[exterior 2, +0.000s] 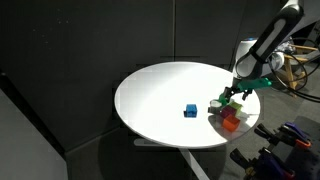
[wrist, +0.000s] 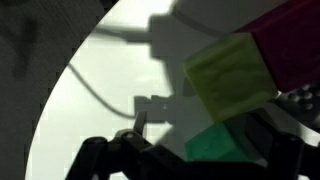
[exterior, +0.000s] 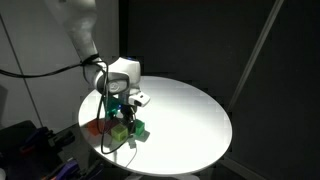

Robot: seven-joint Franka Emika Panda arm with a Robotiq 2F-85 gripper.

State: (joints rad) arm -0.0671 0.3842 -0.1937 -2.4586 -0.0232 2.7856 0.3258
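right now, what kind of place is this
Probably a robotics lab or test cell: a round white table backed by black curtains, with small coloured blocks clustered under the gripper.

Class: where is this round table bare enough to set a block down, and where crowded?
Bare: the white table everywhere beyond the blue block. Crowded: the rim beneath the gripper, where red block and green block cluster.

Arm (exterior: 80,35) reaches in from upper left, bends at the white wrist (exterior: 122,72); end effector (exterior: 121,104) points straight down, hanging low. Wrist view: two dark fingertips (wrist: 140,122) visible, the rest in shadow. Fingers spread apart.
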